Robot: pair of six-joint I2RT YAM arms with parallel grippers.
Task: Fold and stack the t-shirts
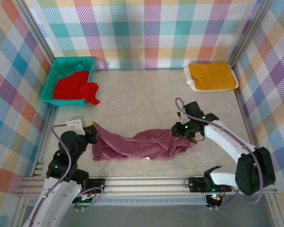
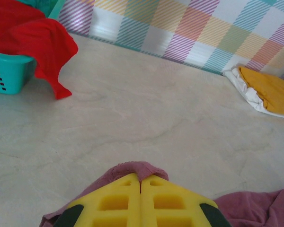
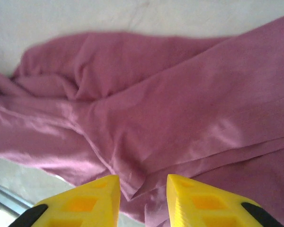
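Observation:
A maroon t-shirt point(image 1: 142, 144) lies crumpled in a long bunch across the near middle of the table. My left gripper point(image 1: 91, 131) is shut on its left end; a fold of maroon cloth point(image 2: 141, 171) pokes out between the closed yellow fingers point(image 2: 118, 198). My right gripper point(image 1: 178, 128) hovers over the shirt's right end with its jaws open; maroon cloth point(image 3: 151, 118) lies under the gap, with nothing pinched. A yellow-orange t-shirt point(image 1: 212, 75) lies folded at the far right. A bright red t-shirt point(image 1: 75, 87) hangs out of the teal basket point(image 1: 61, 66).
The teal basket point(image 2: 9, 71) stands at the far left corner. A white cloth point(image 1: 191, 81) lies under the yellow-orange shirt point(image 2: 270, 92). Plaid walls point(image 1: 146, 28) close in the table on three sides. A metal rail point(image 1: 142, 182) runs along the near edge.

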